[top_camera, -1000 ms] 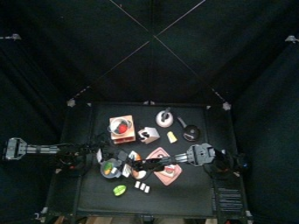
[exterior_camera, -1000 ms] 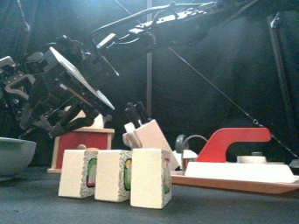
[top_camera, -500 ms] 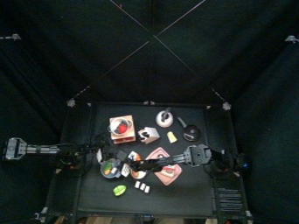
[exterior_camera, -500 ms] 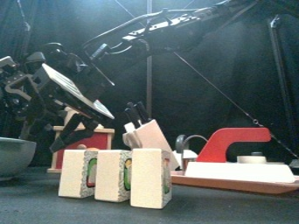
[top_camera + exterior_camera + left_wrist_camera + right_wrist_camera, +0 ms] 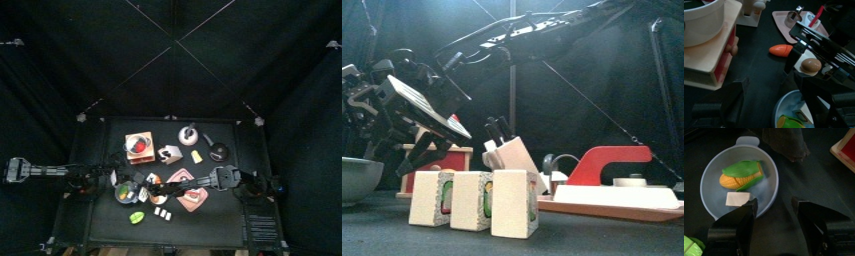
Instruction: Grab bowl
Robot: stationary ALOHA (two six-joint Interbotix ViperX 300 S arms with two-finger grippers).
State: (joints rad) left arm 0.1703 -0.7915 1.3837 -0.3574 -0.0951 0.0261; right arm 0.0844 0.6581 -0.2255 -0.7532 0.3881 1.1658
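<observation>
The bowl (image 5: 731,175) is pale blue and holds a corn cob with green husk (image 5: 741,175) and a white cube. It stands at the table's front left (image 5: 127,190) and shows at the left edge of the front view (image 5: 358,178). My right gripper (image 5: 774,203) reaches across the table and hangs open just above the bowl's rim, empty. My left gripper (image 5: 771,92) is open beside the bowl (image 5: 794,112), not touching. The right gripper also shows in the left wrist view (image 5: 821,50).
A wooden block with a white dish (image 5: 711,45), an orange toy carrot (image 5: 781,49) and a brown ball (image 5: 811,65) lie close to the bowl. Three sushi blocks (image 5: 476,200) stand at the front, a white knife block (image 5: 509,155) towards the back and a pink board with a red piece (image 5: 609,165) near the middle.
In the front view the gripper above the bowl has sunk and tilted a little. The top view looks the same.
</observation>
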